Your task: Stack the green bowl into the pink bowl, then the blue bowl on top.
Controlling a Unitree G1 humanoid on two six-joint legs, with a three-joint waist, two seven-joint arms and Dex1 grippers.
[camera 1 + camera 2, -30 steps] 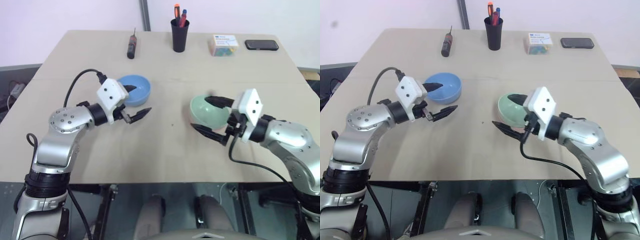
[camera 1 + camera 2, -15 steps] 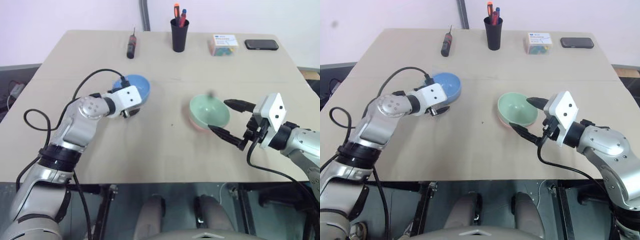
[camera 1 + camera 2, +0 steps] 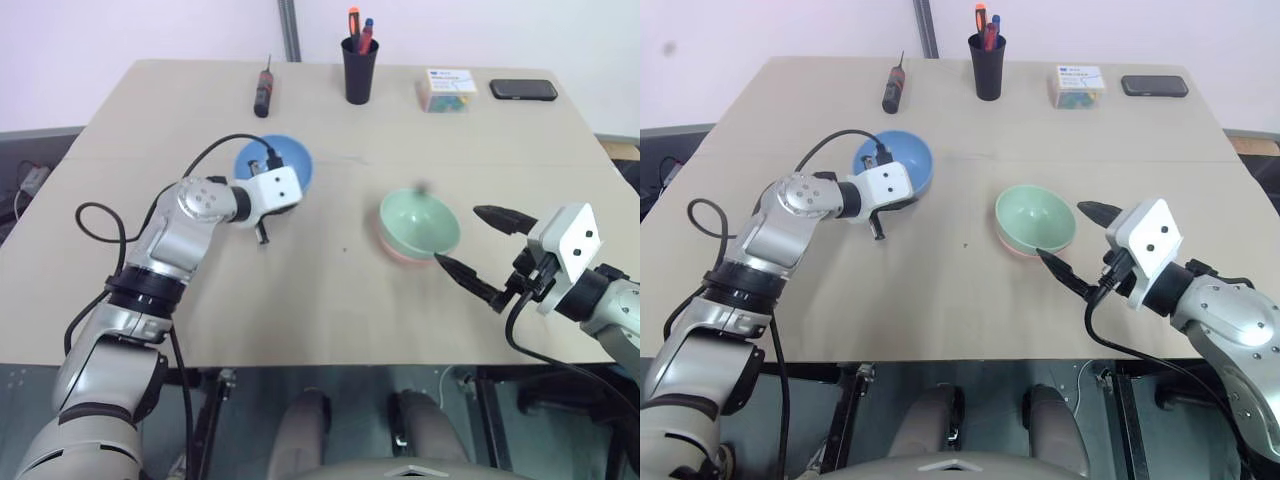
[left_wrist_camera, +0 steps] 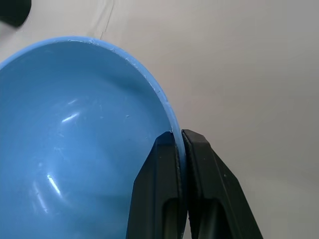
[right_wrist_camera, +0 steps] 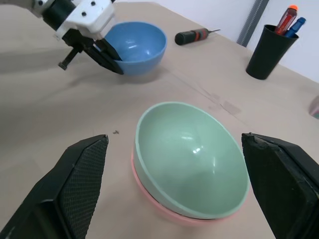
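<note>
The blue bowl (image 3: 276, 162) is tipped up at the table's middle left. My left gripper (image 5: 115, 64) is shut on its near rim, and in the left wrist view both fingers (image 4: 199, 164) pinch the rim of the blue bowl (image 4: 75, 139). The green bowl (image 3: 420, 222) sits nested in the pink bowl (image 3: 398, 254), whose rim peeks out below it, at the middle right. My right gripper (image 3: 460, 237) hangs open just right of that stack, holding nothing.
Along the back of the table (image 3: 330, 300) lie a screwdriver (image 3: 262, 95), a black pen cup (image 3: 360, 65), a small box (image 3: 447, 88) and a phone (image 3: 523, 89). A cable loops from my left wrist.
My left gripper went from open to shut on the blue bowl's rim, tipping the bowl and shifting it slightly right. My right gripper drew back to the right, away from the green bowl, still open.
</note>
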